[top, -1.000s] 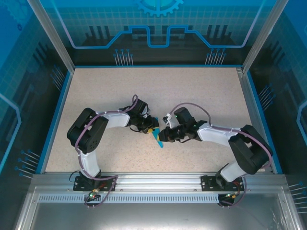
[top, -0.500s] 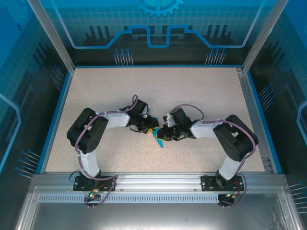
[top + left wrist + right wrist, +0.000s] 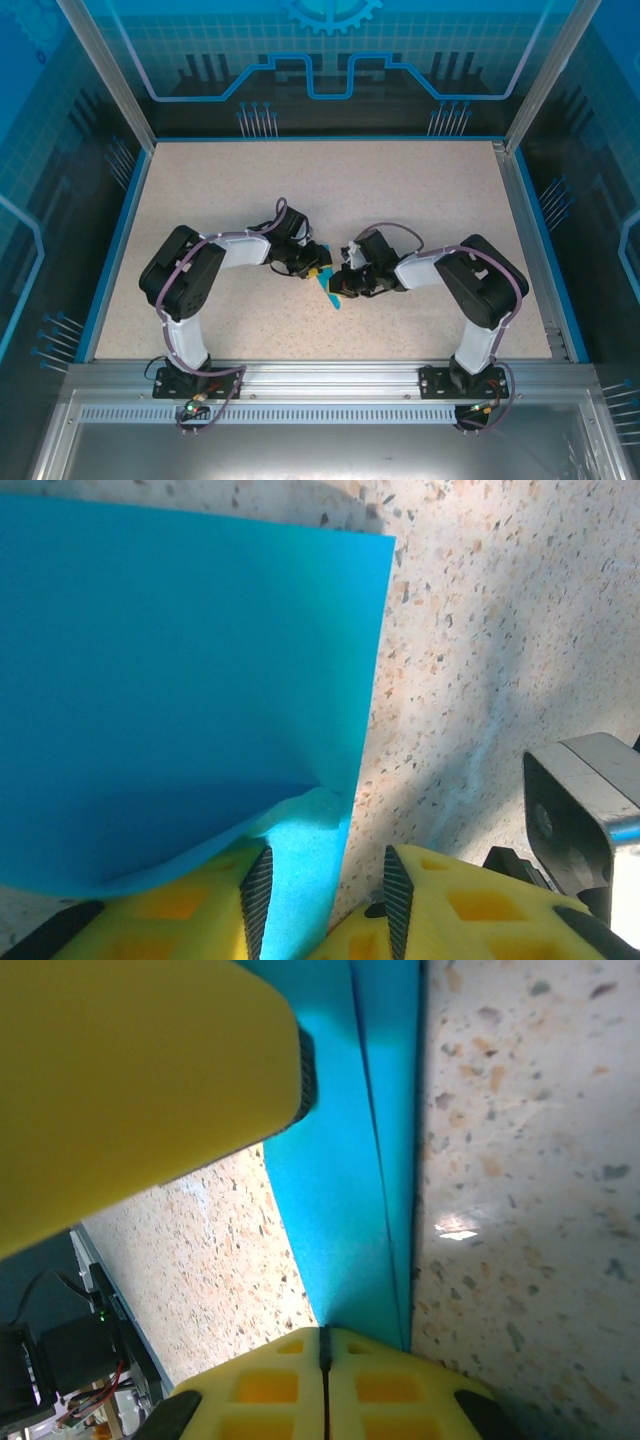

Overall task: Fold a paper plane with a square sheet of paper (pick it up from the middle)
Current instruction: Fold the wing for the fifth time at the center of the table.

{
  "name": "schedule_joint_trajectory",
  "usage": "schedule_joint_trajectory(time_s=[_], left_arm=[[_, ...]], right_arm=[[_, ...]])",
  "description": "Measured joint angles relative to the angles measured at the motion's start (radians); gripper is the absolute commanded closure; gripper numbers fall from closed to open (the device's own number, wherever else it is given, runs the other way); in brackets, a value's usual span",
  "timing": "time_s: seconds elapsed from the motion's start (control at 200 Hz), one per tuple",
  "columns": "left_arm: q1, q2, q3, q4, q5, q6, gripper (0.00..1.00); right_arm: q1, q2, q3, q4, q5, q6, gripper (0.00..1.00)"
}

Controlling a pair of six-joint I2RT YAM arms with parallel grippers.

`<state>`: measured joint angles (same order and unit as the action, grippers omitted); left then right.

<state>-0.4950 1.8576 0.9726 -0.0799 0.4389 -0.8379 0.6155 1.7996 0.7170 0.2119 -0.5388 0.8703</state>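
Paper plane [image 3: 331,295] lies mid-counter [image 3: 420,190] between both grippers, already a narrow, pointed, layered strip. Left gripper [image 3: 325,900] stands partly open, with a paper edge in its gap, unclamped. Right gripper [image 3: 323,1352] is closed at the strip's tapered end; a pinch cannot be confirmed. Judged: main folds done, final creasing and release outstanding.

Left arm [image 3: 185,275] and right arm [image 3: 480,290] are folded low, elbows outboard, wrists converging on the paper [image 3: 332,293] from either side. Left gripper [image 3: 325,885] is at the paper's left edge, jaws partly apart, paper curling into the gap. Right gripper [image 3: 322,1345] is on the paper's right, jaws fully closed, tips touching its narrow end. Pinch unclear.
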Motion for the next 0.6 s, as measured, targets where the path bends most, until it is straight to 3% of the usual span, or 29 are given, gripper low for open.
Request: schedule_joint_trajectory(time_s=[0.31,0.6], left_arm=[[0.001,-0.071,-0.001,-0.035,0.000,0.009,0.55],[0.001,-0.174,-0.028,0.048,-0.001,0.005,0.56]], right_arm=[[-0.014,0.014,-0.004,0.017,-0.042,-0.029,1.00],[-0.016,0.021,0.018,-0.021,-0.050,-0.048,1.00]])
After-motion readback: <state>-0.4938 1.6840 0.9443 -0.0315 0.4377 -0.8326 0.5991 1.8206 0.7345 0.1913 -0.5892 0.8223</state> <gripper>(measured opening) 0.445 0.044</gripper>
